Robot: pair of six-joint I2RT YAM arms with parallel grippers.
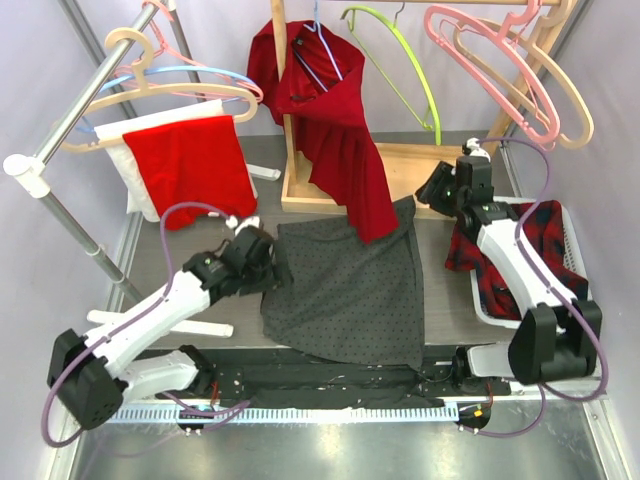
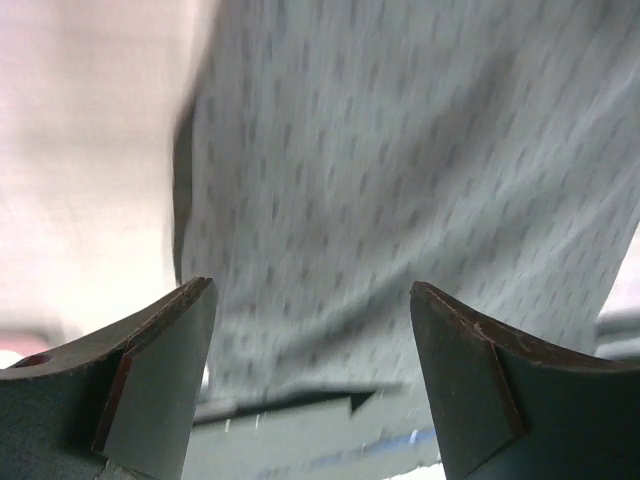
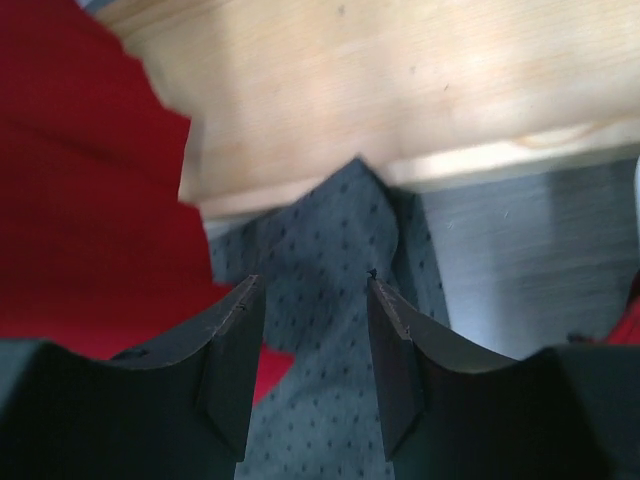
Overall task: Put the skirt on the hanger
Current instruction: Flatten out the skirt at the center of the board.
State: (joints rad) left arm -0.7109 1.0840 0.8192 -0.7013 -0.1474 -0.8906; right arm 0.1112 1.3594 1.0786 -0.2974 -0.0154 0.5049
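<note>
Two white-and-black robot arms rise from the near edge of a grey table (image 1: 450, 300). Between them a dark grey skirt with small dots (image 1: 350, 290) lies flat on the table, its near hem reaching over a black strip (image 1: 300, 380) at the table edge. At the skirt's left side, near its far corner, sits the left gripper (image 1: 262, 262). The left wrist view shows this gripper (image 2: 312, 300) with jaws spread wide and the blurred skirt (image 2: 400, 180) filling the space ahead of them; whether the fingers touch the cloth cannot be told. To the right stands a white plastic basket (image 1: 574, 232) holding a red and dark plaid cloth (image 1: 535, 235). Beyond the basket, the right gripper (image 1: 440, 190) hovers by the skirt's far right corner. In its wrist view the right gripper (image 3: 315, 300) has its jaws parted by a modest gap, directly over the skirt's pointed corner (image 3: 330, 260), which touches the edge of a pale wooden tray (image 3: 400, 90). A deep red garment (image 1: 340, 140) hangs from the wooden stand and drapes down over the skirt's far edge. Farther back hang a lime-green plastic hanger (image 1: 400, 60) and pink plastic hangers (image 1: 500, 70). At far left, a red cloth over white cloth (image 1: 195, 165) hangs from a rail.
</note>
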